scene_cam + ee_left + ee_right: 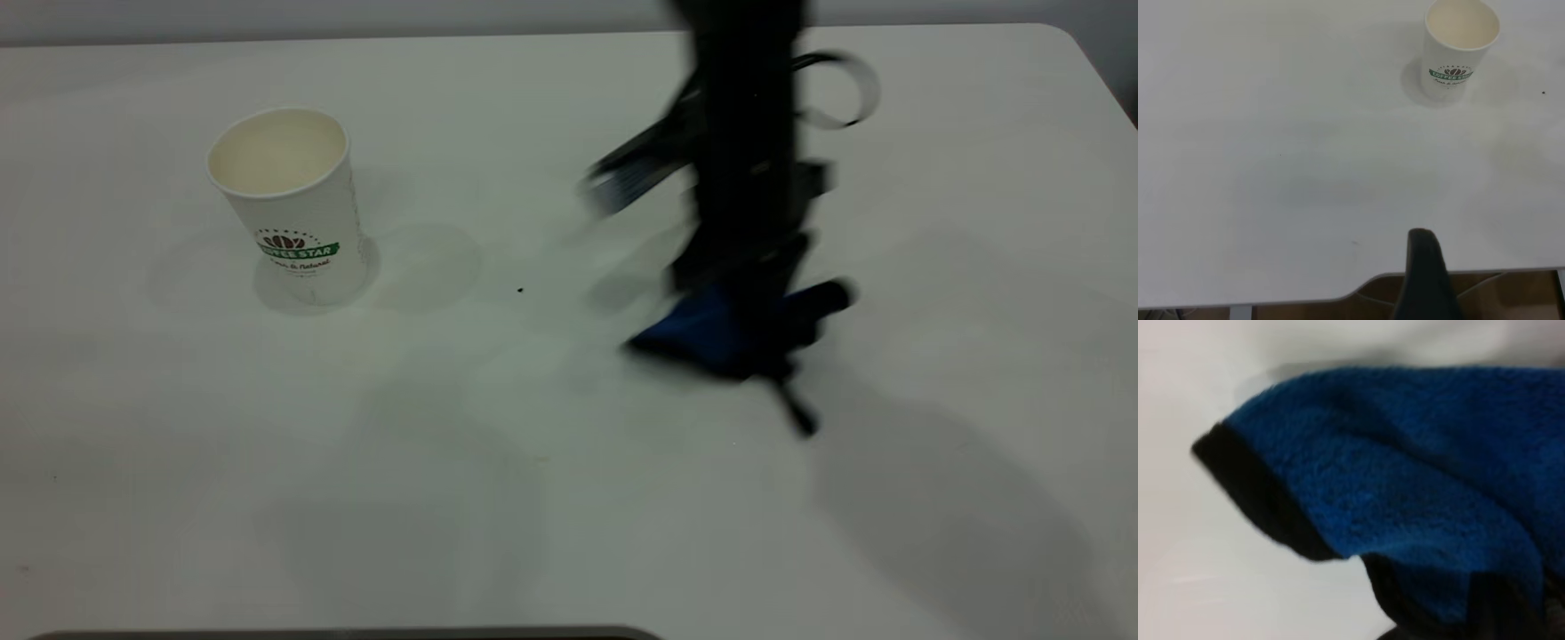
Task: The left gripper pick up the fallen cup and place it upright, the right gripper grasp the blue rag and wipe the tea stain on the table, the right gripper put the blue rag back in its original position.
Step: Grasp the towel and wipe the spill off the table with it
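The white paper cup [293, 200] with the green logo band stands upright on the white table [533, 498] at the far left; it also shows in the left wrist view [1457, 50]. My right gripper [747, 311] comes down right of the table's middle, blurred by motion, and is shut on the blue rag [698, 333], which rests on the table. The rag fills the right wrist view [1405, 473]. No amber tea stain shows. My left gripper [1425, 283] is out of the exterior view and sits back over the table's edge, far from the cup.
Faint yellowish smears [427, 267] lie just right of the cup, with a tiny dark speck [520, 289] beyond them. The rag's black loop tail [796, 413] trails toward the front. The table's rounded corner [1067, 40] is at the far right.
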Available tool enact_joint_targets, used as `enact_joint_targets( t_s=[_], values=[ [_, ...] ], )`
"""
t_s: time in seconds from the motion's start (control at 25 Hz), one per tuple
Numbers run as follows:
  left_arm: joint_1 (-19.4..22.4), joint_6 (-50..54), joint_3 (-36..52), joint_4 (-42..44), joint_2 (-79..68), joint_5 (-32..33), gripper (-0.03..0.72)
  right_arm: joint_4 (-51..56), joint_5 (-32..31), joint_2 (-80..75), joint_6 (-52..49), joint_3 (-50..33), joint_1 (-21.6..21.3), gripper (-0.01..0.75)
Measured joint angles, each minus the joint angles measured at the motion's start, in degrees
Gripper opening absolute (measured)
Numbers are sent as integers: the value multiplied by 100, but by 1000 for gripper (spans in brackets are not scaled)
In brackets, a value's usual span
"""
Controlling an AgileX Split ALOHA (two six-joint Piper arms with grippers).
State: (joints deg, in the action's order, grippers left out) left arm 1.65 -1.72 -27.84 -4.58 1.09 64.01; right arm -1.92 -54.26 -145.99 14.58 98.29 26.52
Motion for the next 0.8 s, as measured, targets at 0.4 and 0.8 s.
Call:
enact_joint_targets(
  t_s=[0.4,0.8],
  values=[
    [0,0,0,0,0,0,565,-61,534,0,-240,0,-1326,64],
    [0,0,0,0,0,0,565,192,529,922,-562,-43,-1271,543]
  ],
)
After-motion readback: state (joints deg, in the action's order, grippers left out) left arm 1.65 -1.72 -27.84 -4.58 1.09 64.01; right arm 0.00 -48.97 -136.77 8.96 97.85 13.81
